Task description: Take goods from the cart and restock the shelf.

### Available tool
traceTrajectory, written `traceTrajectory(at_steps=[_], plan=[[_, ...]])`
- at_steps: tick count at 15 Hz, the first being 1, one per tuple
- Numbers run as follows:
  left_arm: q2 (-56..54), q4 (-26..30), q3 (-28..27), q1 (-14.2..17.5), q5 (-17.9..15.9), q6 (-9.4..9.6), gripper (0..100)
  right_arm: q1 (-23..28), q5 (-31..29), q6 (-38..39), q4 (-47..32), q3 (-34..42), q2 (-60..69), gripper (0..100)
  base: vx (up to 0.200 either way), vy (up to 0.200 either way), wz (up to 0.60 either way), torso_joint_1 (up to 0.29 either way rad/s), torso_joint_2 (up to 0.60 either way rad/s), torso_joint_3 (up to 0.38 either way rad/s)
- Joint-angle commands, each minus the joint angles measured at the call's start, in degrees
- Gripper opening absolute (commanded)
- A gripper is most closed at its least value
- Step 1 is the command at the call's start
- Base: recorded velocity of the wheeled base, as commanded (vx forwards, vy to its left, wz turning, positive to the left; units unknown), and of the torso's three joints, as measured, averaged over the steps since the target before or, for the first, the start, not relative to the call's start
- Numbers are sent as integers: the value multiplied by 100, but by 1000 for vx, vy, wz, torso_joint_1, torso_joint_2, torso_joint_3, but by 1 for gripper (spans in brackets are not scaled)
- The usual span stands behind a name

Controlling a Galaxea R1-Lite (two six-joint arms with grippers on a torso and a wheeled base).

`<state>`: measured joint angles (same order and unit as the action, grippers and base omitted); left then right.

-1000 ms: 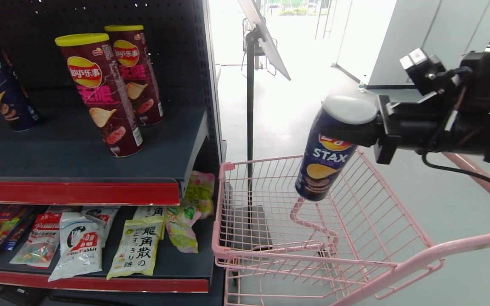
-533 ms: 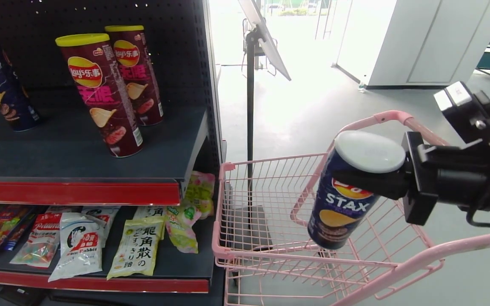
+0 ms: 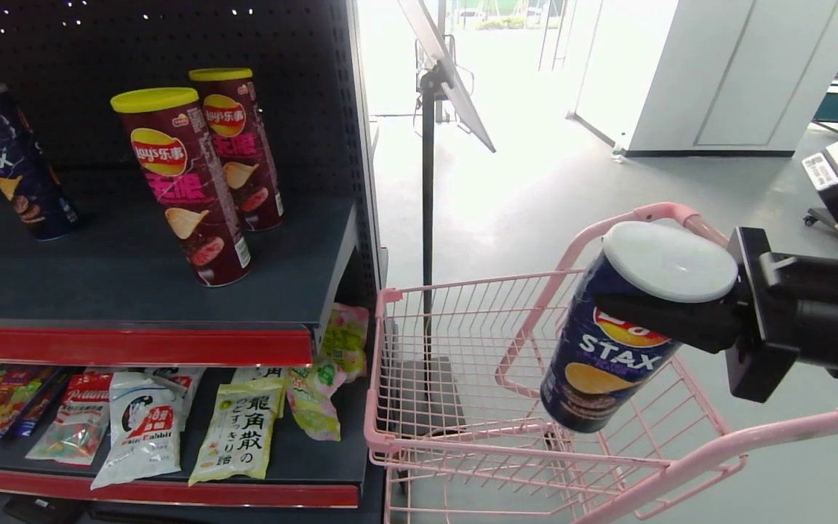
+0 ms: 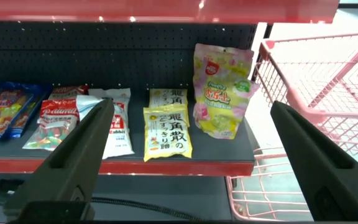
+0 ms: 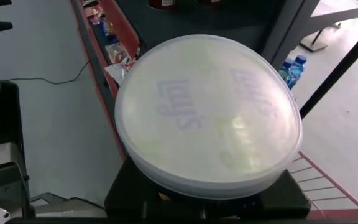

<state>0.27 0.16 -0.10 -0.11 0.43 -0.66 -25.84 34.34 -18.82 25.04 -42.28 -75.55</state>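
Right gripper (image 3: 655,306) clamped just under the lid of the can (image 3: 608,364), at frame right over the cart (image 3: 382,364). Can near-upright, slightly tilted. Stocked shelf (image 3: 135,276) lies toward frame left.

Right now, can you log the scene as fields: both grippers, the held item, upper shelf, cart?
right gripper: shut on blue can just under its white lid
blue can: tilted, over the pink cart
left gripper: open, facing snack bags on the lower shelf
upper shelf: two maroon cans, one shelved blue can
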Motion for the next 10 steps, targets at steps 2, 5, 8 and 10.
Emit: traceTrajectory(at_steps=[2, 5, 8, 10], plan=[[0, 2, 1, 2, 1, -4, 100, 27, 2, 10, 1, -26, 22, 0, 0, 0, 0, 219, -549, -322], [0, 2, 1, 2, 1, -4, 100, 27, 2, 54, 1, -44, 40, 0, 0, 0, 0, 259, -593, -339], [0, 2, 1, 2, 1, 4, 100, 27, 38, 54, 1, 70, 75, 0, 0, 0, 0, 220, -510, -286], [0, 2, 1, 2, 1, 4, 100, 18, 82, 28, 1, 106, 93, 0, 0, 0, 0, 176, -398, -224]])
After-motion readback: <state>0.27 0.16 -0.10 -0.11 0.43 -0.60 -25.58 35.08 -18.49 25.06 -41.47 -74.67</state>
